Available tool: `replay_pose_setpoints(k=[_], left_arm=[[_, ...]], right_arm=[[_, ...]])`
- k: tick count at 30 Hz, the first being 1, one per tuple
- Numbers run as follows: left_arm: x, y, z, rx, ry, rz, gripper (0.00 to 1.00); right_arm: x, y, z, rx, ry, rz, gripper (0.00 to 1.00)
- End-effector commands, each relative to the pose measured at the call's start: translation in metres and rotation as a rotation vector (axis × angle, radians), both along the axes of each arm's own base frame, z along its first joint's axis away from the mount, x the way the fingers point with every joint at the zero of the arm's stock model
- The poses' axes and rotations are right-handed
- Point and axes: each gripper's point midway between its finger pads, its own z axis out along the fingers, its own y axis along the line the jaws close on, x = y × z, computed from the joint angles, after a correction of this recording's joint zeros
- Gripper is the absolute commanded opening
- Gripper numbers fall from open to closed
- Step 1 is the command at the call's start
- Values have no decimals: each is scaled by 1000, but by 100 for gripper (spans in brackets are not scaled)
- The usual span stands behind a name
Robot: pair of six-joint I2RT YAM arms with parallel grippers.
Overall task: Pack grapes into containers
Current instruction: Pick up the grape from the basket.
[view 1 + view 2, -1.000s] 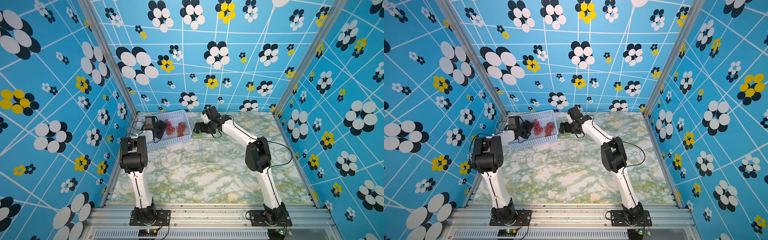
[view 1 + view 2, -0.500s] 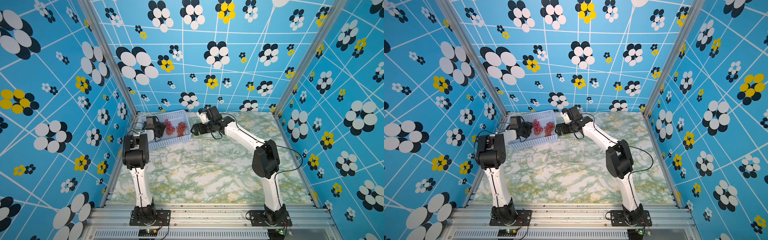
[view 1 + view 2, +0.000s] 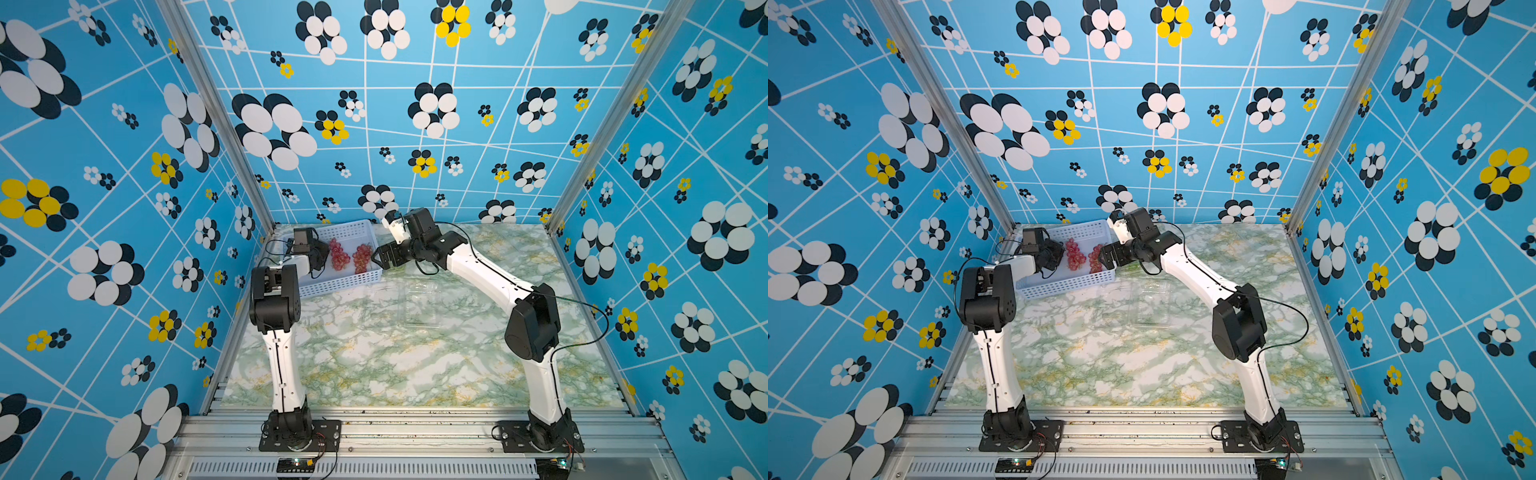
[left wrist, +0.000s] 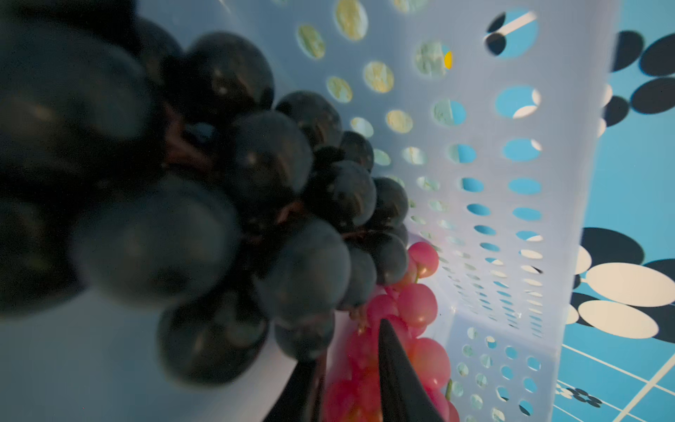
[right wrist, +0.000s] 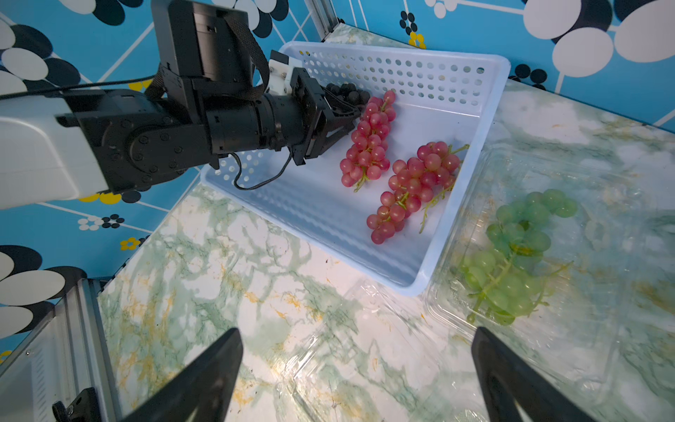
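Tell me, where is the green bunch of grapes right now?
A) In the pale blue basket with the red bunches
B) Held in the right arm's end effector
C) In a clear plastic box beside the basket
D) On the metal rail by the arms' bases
C: in the right wrist view the green grapes lie inside a clear container right beside the basket, not in it.

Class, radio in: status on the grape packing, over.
Left gripper at dark bunch in basket, grip unclear. Right gripper open, empty. Green bunch in container. Nothing blocking.
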Motion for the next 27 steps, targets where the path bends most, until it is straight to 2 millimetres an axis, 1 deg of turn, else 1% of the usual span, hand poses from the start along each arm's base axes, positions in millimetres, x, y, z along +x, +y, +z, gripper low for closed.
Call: replay_pose_setpoints(k=[1, 6, 10, 14, 16, 18, 20, 23, 27], left_arm=[[2, 6, -6, 26, 26, 3, 26], [4, 6, -14, 9, 34, 17, 27], [6, 0, -14, -12, 32, 25, 27], [1, 3, -19, 4, 57, 60, 29], [0, 2, -21, -26, 45, 85, 30], [-2, 0, -23, -19, 45, 102, 30], [0, -2, -21, 2, 37, 106, 30], [8, -5, -22, -13, 19, 116, 31], [15, -7, -22, 4, 23, 128, 30]], right_arm=[[5, 2, 9, 4, -33, 4, 99], [3, 1, 5, 6, -29, 2, 99], [3, -1, 0, -6, -28, -3, 99], [4, -2, -3, -8, -30, -4, 99], [3, -2, -5, -10, -28, -3, 99], [3, -2, -7, -12, -25, -3, 99], [4, -2, -7, -11, -25, -5, 99], [3, -3, -8, -12, -27, -3, 99], [4, -10, -12, -16, -24, -15, 99]])
